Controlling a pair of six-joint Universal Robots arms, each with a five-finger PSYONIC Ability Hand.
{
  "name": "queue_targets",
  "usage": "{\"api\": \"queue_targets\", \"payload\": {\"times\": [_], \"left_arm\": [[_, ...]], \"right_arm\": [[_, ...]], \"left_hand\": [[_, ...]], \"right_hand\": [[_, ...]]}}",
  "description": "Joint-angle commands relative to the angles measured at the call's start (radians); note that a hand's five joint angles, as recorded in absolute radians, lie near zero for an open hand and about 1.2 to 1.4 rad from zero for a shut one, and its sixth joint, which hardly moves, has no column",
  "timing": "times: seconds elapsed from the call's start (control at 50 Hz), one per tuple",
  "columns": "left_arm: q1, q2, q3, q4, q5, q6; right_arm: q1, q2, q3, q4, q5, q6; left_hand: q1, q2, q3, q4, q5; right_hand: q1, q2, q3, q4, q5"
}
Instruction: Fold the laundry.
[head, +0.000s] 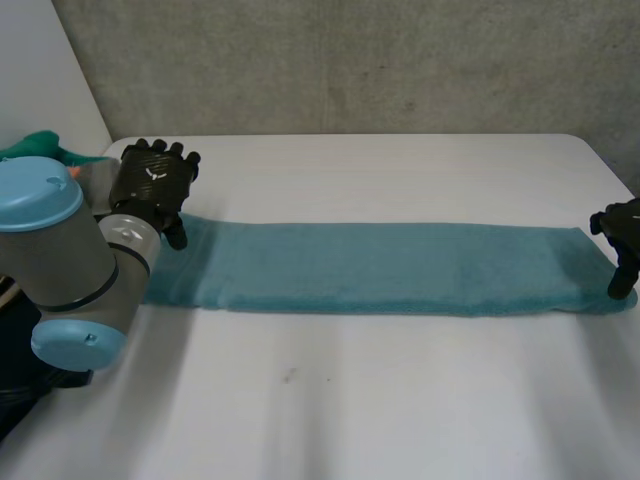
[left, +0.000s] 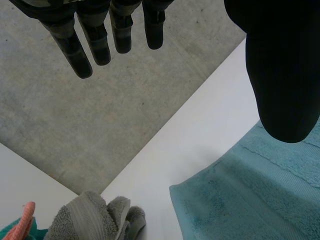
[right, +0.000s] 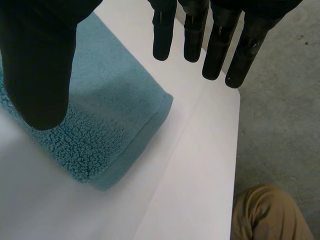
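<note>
- left hand (head: 155, 185): spread wide, empty, thumb over towel (head: 380, 265) end.
- right hand (head: 622, 235): spread, empty, thumb over the other end.
- risk: a shallow pinch takes the top layer only; fold splays.

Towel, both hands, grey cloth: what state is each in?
towel: folded into a long strip, lying flat.
left hand: open, fingers straight, at one end of the towel.
right hand: open, fingers straight, thumb over the towel's other end.
grey cloth: crumpled, near the left hand, apart from the towel.
</note>
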Motion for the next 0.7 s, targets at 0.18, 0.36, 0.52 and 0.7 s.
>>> {"api": "queue_targets", "payload": {"times": [0.18,0.36,0.52,0.7], "left_arm": [[-0.003,0.005,-0.001,0.000,-0.002,-0.001],[-0.005,0.007,-0.005,0.000,-0.001,-0.001],[0.000,0.007,-0.005,0.000,-0.001,-0.001],[0.000,0.008,-0.005,0.000,-0.002,-0.001]], "right_arm": [[0.003,0.005,-0.019,0.027,0.011,-0.001],[0.008,0.008,-0.019,0.027,0.008,0.002],[0.008,0.014,-0.021,0.025,0.005,0.003],[0.005,0.011,-0.033,0.024,0.005,0.003]], "left_hand": [[-0.028,-0.026,-0.034,-0.028,-0.049],[-0.028,-0.026,-0.034,-0.028,-0.049],[-0.028,-0.026,-0.034,-0.028,-0.049],[-0.028,-0.026,-0.034,-0.028,-0.049]], "right_hand": [[0.088,0.045,0.033,0.034,0.040],[0.047,0.004,-0.008,-0.007,-0.001],[0.041,-0.002,-0.013,-0.013,-0.007],[0.009,-0.034,-0.046,-0.045,-0.039]]}}
